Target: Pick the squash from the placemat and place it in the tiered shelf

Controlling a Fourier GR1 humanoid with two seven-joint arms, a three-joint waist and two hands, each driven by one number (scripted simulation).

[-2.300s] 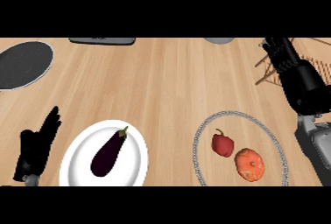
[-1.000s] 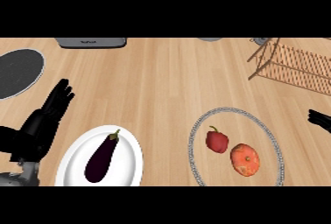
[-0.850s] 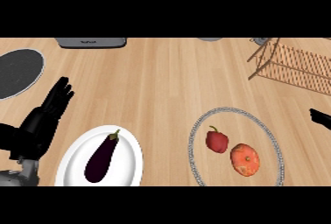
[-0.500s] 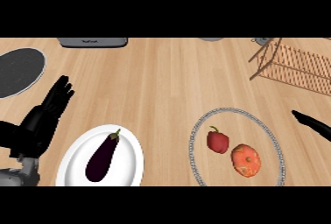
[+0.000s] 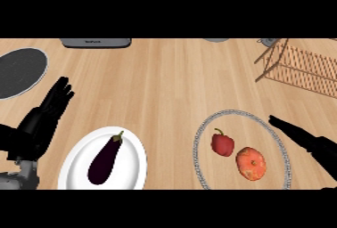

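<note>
Black and straight-fingered, your right hand (image 5: pixel 309 141) comes in from the lower right edge with its fingers extended together and holding nothing. Its fingertips sit at the rim of the clear round placemat (image 5: pixel 201 167), pointed toward the middle, which suggests it is lining up for a grasp, not yet closing. Just beyond the fingertips, toward your left, the orange squash (image 5: pixel 251 163) lies flat on the placemat, with a red bell pepper (image 5: pixel 222 144) touching or almost touching its far-left side. That closeness matters: you would likely need to come at the squash from the side nearer your hand to avoid nudging the pepper. Farther from the hand, ahead and slightly to its right, the wire tiered shelf (image 5: pixel 299 67) stands at the counter's back corner, well apart from the placemat, so the carry is a forward one. Well across to your left, a white plate (image 5: pixel 74 169) holds a dark eggplant (image 5: pixel 105 158). Beside that plate, your left hand (image 5: pixel 41 122) rests open, fingers spread and pointing up the wooden counter (image 5: pixel 164 84), out of the way.
</note>
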